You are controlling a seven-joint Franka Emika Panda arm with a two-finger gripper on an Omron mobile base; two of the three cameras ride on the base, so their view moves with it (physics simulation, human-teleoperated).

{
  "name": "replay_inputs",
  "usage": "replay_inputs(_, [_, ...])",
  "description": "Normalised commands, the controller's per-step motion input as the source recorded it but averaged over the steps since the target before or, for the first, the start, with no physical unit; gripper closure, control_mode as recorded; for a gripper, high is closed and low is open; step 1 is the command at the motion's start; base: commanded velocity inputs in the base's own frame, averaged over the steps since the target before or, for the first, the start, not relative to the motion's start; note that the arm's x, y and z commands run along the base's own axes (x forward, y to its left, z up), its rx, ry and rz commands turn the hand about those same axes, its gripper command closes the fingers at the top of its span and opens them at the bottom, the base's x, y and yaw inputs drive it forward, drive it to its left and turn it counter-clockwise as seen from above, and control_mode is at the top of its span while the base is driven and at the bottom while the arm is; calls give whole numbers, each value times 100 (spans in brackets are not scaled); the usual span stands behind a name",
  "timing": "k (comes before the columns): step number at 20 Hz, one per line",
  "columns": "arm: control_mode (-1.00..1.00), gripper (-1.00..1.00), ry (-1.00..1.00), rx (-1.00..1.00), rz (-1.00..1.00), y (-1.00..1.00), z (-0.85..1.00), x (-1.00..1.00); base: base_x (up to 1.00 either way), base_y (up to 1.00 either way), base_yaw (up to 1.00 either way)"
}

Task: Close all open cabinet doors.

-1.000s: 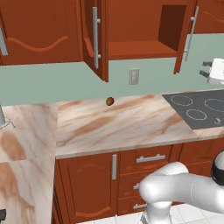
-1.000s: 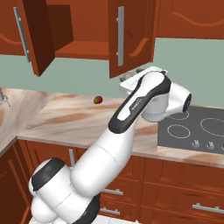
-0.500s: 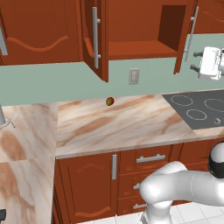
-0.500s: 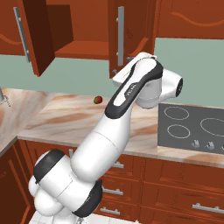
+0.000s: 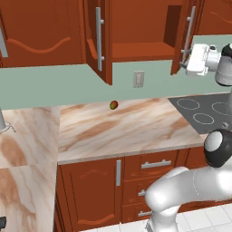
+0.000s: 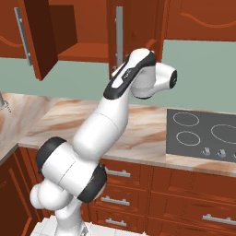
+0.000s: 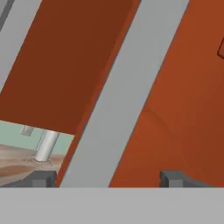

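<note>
Two cabinet doors stand swung out from the open wall cabinet (image 5: 140, 27) above the marble counter (image 5: 127, 127): the left door (image 5: 99, 36) and the right door (image 5: 186, 34), both reddish-brown wood, each with a long vertical silver bar handle (image 7: 118, 100); no writing or label is legible anywhere. The gripper (image 7: 105, 178) sits at the right door — fingertips (image 7: 43, 178) apart, straddling the handle, not clamped; below the cabinet, a wall outlet (image 5: 138, 79) and a small round fruit (image 5: 113, 105) on the counter — a cooktop (image 5: 206, 111) to the right of it.

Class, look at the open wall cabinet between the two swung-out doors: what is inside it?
The open cabinet shows a bare wooden shelf and back wall. Its far right corner is covered by the right door, so that part stays unseen.
</note>
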Motion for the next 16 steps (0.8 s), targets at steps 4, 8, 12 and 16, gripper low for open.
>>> replay_inputs(4, [-100, -100, 0, -3, 0, 20, 0, 85, 0, 0, 0])
replay_inputs(8, [-100, -100, 0, -3, 0, 19, 0, 90, 0, 0, 0])
replay_inputs(12, [-100, -100, 0, -4, -2, 23, 0, 90, 0, 0, 0])
replay_inputs(16, [-100, -100, -1, -5, -6, 26, 0, 89, 0, 0, 0])
